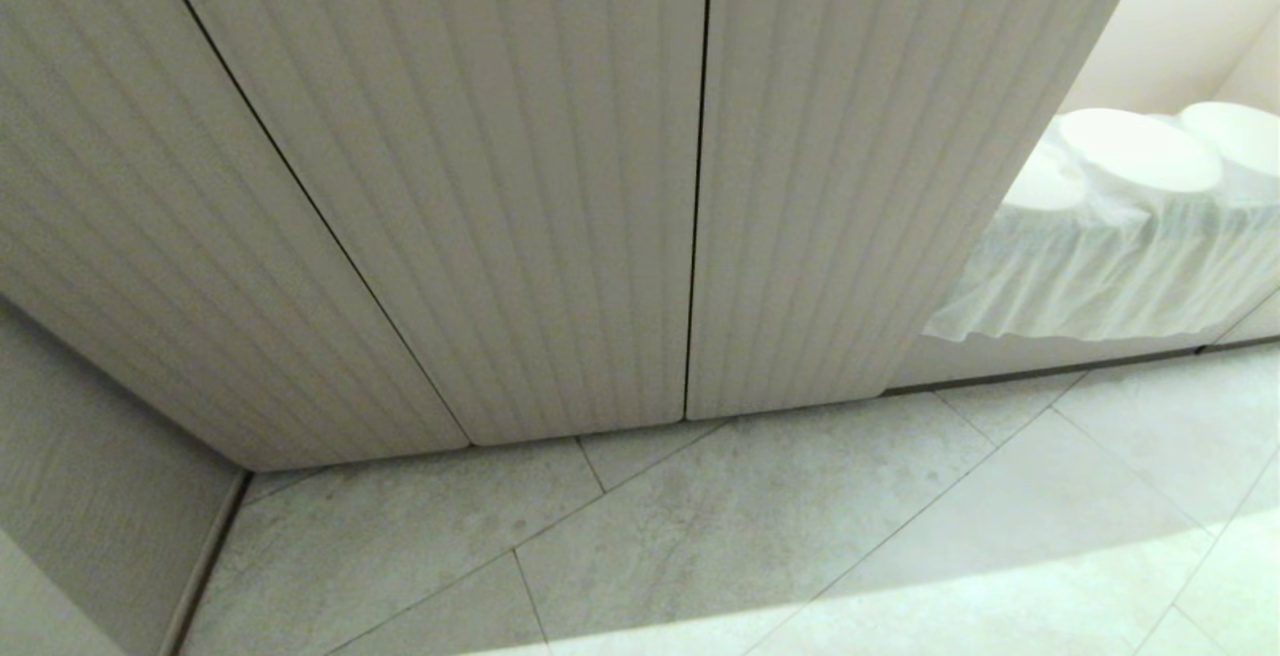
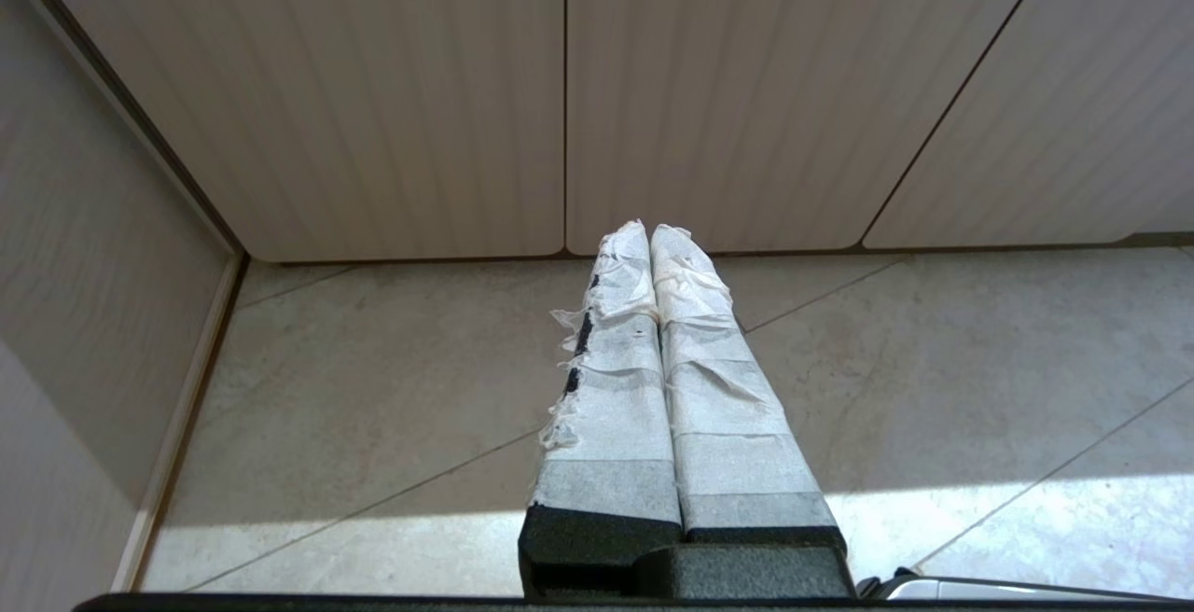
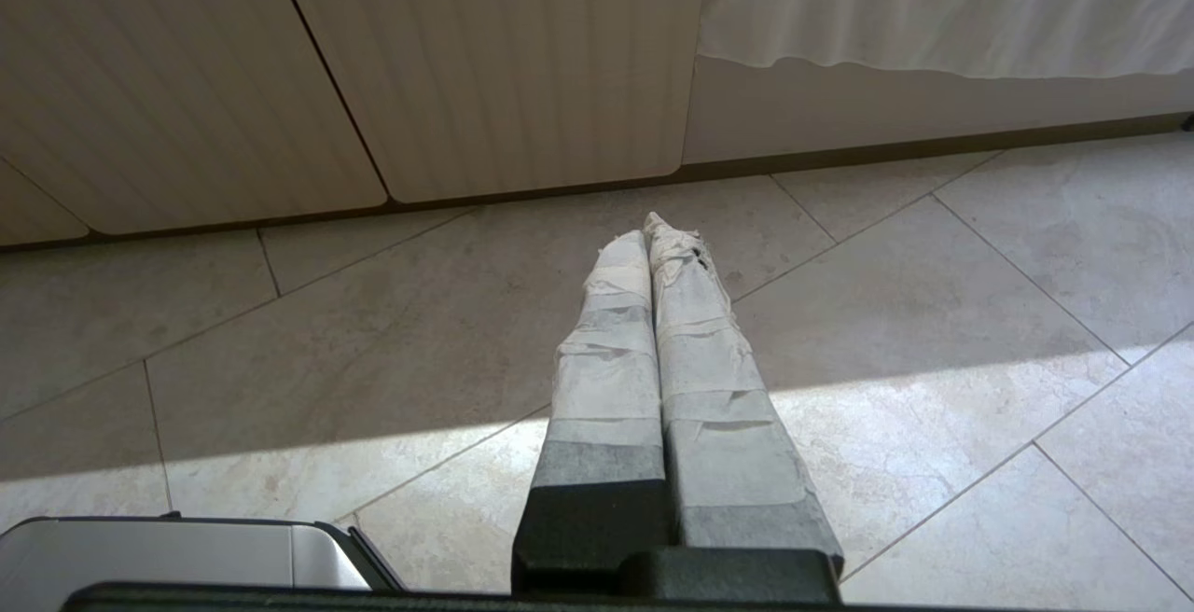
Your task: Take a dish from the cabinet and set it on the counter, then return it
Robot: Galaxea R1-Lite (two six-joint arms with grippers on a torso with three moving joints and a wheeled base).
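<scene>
The dish is seen in none of the 3 views, so its place cannot be told; the doors of the cabinet (image 1: 560, 186) are all closed. The left gripper (image 2: 650, 231) is pressed together with nothing between its 2 tape-wrapped fingers (image 2: 611, 388), which touch along their whole length (some of the tape is frayed along 1 edge). It is held low over the floor (image 2: 392, 388), pointing toward the foot of the cabinet and apart from it, near the seam between 2 doors. The right gripper (image 3: 650, 225) is likewise closed on nothing, its wrapped fingers (image 3: 714, 407) lying flat against each other above the floor tiles, aimed at the cabinet's base close to the rounded bottom corner of the last door. Neither gripper is seen in the head view.

From the head view, 3 vertically ribbed beige doors with rounded lower corners are seen side by side, separated by thin dark gaps. To their right an open niche (image 1: 1160, 46) is seen, where a thin white cloth (image 1: 1100, 276) is draped over the front edge, with pale rounded shapes (image 1: 1140, 151) on top of it. The floor is laid with large pale grey tiles set diagonally, and a band of sunlight falls across the part nearest the robot. A wall panel (image 1: 90, 496) meets the cabinet at the left.
</scene>
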